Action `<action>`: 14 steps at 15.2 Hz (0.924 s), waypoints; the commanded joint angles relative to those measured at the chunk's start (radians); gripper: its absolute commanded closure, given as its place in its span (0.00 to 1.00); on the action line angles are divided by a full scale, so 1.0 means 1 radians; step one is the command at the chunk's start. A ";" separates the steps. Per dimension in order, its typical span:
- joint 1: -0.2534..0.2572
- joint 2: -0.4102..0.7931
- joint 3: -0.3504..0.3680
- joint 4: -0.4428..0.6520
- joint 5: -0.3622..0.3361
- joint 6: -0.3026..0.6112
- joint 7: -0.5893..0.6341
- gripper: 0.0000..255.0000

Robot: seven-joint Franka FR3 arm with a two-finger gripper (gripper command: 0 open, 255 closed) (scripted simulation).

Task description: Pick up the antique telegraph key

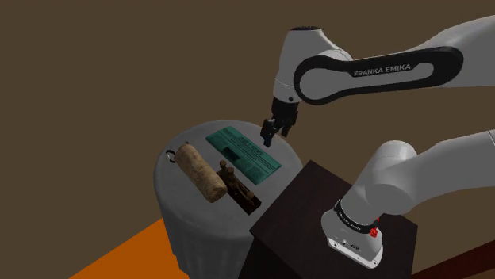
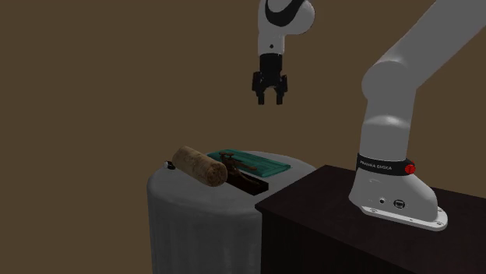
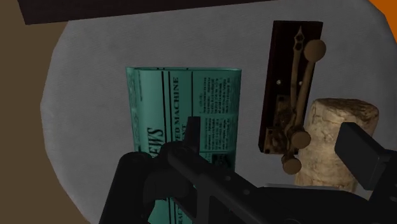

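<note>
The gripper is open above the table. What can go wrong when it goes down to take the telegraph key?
1. The telegraph key lies close beside the cork; a descending finger may strike the cork.
2. The gripper seems to hang over the teal newspaper, not the key; a straight descent would probably miss.
3. The key sits near the edge of the table; a nudge might slide it off.

"FRANKA EMIKA", white lettering, on dark band of white arm point(image 1: 381, 70). Teal newspaper point(image 3: 191, 95): masthead letters "EWS", headline word "MACHINE"; small print unreadable.
</note>
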 commanded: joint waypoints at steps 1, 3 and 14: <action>0.009 0.055 0.031 -0.023 0.011 0.088 0.029 0.00; 0.018 0.115 0.062 -0.038 0.019 0.169 0.060 0.00; 0.006 0.565 0.229 0.006 -0.106 0.596 0.324 0.00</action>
